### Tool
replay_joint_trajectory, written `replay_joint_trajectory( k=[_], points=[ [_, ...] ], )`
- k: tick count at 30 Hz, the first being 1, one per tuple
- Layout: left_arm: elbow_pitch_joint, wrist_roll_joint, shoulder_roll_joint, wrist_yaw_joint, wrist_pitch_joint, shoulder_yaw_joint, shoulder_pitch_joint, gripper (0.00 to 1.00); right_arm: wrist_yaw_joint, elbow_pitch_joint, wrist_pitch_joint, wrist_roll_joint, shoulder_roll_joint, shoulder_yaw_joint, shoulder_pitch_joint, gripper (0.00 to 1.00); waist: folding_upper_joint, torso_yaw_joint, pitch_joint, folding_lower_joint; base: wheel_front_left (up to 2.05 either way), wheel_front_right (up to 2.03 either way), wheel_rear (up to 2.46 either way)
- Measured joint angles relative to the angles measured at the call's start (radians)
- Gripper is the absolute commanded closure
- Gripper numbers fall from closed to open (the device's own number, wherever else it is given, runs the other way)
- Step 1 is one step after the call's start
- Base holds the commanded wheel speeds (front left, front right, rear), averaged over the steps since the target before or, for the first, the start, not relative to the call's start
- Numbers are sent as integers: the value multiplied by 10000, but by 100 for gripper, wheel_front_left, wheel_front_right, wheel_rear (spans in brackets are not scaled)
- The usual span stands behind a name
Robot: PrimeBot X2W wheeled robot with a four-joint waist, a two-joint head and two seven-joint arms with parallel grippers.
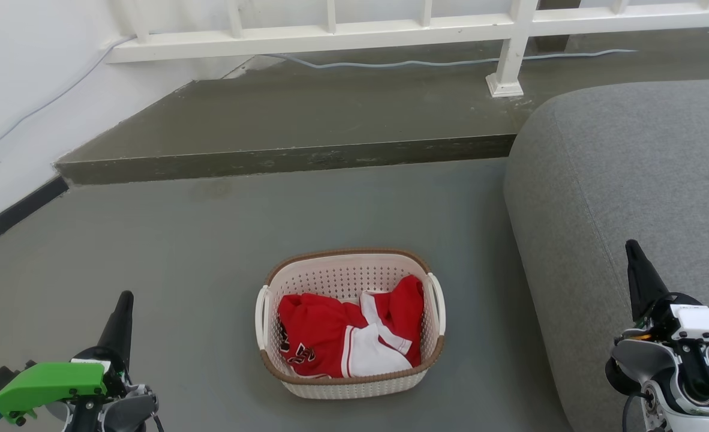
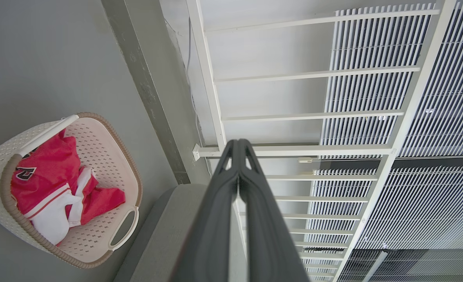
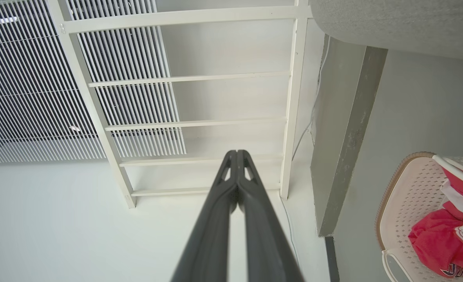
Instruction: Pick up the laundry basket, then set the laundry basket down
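Observation:
The laundry basket is a cream perforated oval with a brown rim and white side handles. It stands on the grey floor in the lower middle of the head view, with red-and-white clothing inside. It also appears at the left of the left wrist view as the laundry basket and at the right edge of the right wrist view as the laundry basket. My left gripper is shut and empty, well left of the basket. My right gripper is shut and empty, well to its right, in front of the sofa.
A grey sofa fills the right side, close to the basket. Behind the basket a raised concrete step runs across, topped by a white railing. A white wall with a dark baseboard stands at the left.

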Motion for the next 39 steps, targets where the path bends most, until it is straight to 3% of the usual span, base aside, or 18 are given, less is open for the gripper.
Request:
replay_joint_trajectory(
  k=[39],
  points=[
    [-2, 0, -2, 0, 0, 10, 0, 100, 29, 90, 13, 0, 0, -19, -1, 100, 0, -1, -2, 0, 0, 0, 0]
  ],
)
